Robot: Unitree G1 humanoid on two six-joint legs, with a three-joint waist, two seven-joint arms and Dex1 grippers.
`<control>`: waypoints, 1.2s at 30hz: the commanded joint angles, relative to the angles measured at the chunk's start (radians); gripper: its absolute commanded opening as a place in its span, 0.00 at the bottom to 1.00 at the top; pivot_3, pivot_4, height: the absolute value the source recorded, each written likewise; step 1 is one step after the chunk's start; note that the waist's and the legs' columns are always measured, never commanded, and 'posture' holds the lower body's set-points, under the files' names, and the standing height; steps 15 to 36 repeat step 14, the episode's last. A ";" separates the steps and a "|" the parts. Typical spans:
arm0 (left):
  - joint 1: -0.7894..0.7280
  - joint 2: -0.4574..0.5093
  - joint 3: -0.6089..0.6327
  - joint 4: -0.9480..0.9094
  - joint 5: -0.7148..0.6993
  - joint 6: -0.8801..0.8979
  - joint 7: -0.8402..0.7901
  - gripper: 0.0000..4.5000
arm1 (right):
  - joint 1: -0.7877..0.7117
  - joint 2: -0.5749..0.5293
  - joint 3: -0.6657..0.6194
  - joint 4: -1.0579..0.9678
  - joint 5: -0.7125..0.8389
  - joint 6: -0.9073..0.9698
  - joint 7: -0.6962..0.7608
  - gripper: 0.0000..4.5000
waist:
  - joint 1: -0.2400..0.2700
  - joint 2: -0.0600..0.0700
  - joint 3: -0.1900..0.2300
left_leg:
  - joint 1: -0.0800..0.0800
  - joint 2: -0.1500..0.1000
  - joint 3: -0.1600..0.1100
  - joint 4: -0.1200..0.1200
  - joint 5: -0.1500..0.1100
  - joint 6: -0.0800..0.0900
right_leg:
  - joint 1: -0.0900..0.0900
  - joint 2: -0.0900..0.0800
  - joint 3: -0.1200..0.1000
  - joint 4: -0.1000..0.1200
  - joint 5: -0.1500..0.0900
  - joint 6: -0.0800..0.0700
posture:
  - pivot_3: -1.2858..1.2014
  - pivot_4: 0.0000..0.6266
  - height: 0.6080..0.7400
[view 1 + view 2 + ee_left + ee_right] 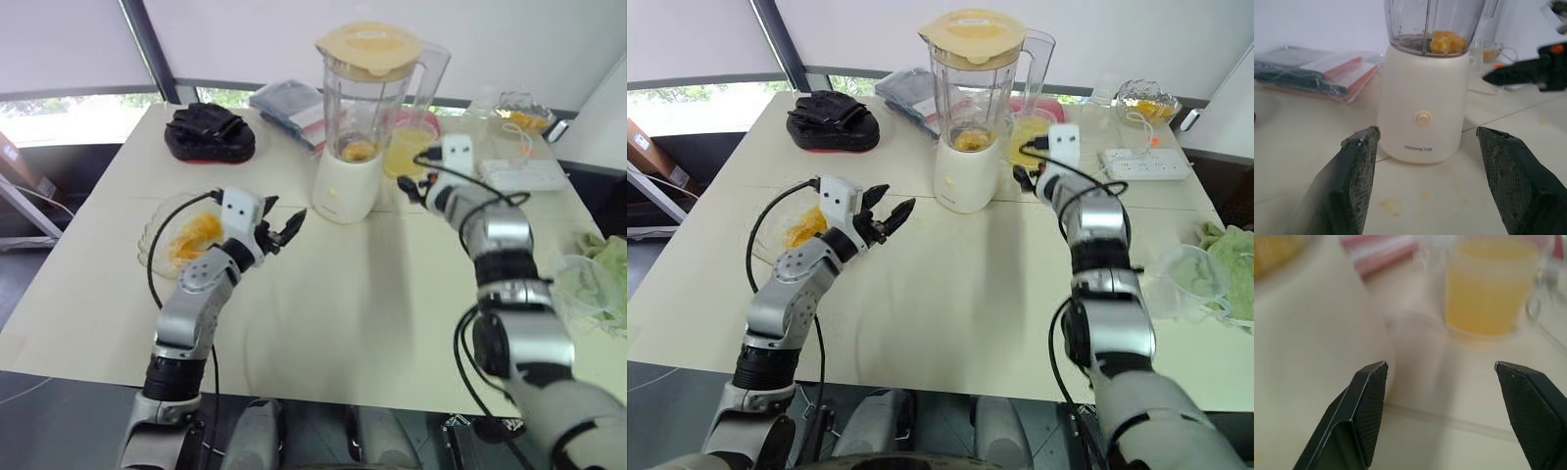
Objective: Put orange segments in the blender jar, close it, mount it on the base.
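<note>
Desk (343, 313): blender jar (367, 103), lidded, seated on base (345, 186), orange segments (359, 150) inside, apparently finished; both tools, left tool (279, 227) and right tool (411, 186), released, empty.

Toward the near edge, the table (353, 333) gives you open room between both arms. At the far middle, the blender jar (367, 93) on its base (343, 186) blocks the way. A cup of juice (409, 147) stands just right of it, close to your right gripper (411, 186). A glass bowl (171, 240) sits by the left edge.
</note>
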 commanded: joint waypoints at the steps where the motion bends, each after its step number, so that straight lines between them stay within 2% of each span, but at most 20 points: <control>1: -0.021 0.013 0.025 -0.069 -0.044 0.023 -0.009 0.73 | 0.132 -0.080 -0.052 -0.473 0.118 0.147 0.076 0.80 | -0.002 0.001 0.000 | 0.000 0.000 -0.001 0.000 0.000 0.000 | 0.000 0.000 0.000 0.000 0.000 0.000 | 0.52 0.24 1.00; 4: -0.023 0.020 0.031 -0.088 -0.060 0.043 -0.006 0.73 | 0.256 -0.144 -0.119 -0.740 0.225 0.245 0.132 0.80 | -0.007 0.001 0.001 | 0.000 0.000 0.000 0.001 0.000 0.000 | 0.000 -0.001 0.001 0.000 0.000 0.000 | 0.52 0.24 1.00; 8: -0.031 0.036 0.053 -0.138 -0.097 0.094 0.003 0.73 | 0.484 -0.242 -0.392 -1.072 0.479 0.340 0.258 0.80 | 0.000 -0.002 0.000 | 0.002 0.000 -0.001 0.001 0.000 0.000 | 0.004 0.004 -0.001 -0.001 0.000 0.000 | 0.52 0.24 1.00; 11: -0.033 0.054 0.070 -0.162 -0.120 0.122 0.002 0.73 | 0.584 -0.291 -0.581 -1.169 0.700 0.400 0.305 0.80 | -0.006 -0.002 0.001 | 0.003 0.000 -0.001 0.002 0.000 0.000 | 0.005 0.004 -0.001 -0.001 0.000 0.000 | 0.52 0.24 1.00; 14: -0.026 0.077 0.068 -0.183 -0.158 0.144 -0.036 0.73 | 0.668 -0.332 -0.682 -1.182 0.819 0.417 0.317 0.80 | -0.007 -0.002 0.001 | 0.004 0.000 -0.001 0.004 0.000 0.000 | 0.005 0.004 0.001 -0.001 0.000 0.000 | 0.52 0.24 1.00; 36: -0.026 0.077 0.068 -0.183 -0.158 0.144 -0.036 0.73 | 0.668 -0.332 -0.682 -1.182 0.819 0.417 0.317 0.80 | -0.007 -0.002 0.001 | 0.004 0.000 -0.001 0.004 0.000 0.000 | 0.005 0.004 0.001 -0.001 0.000 0.000 | 0.52 0.24 1.00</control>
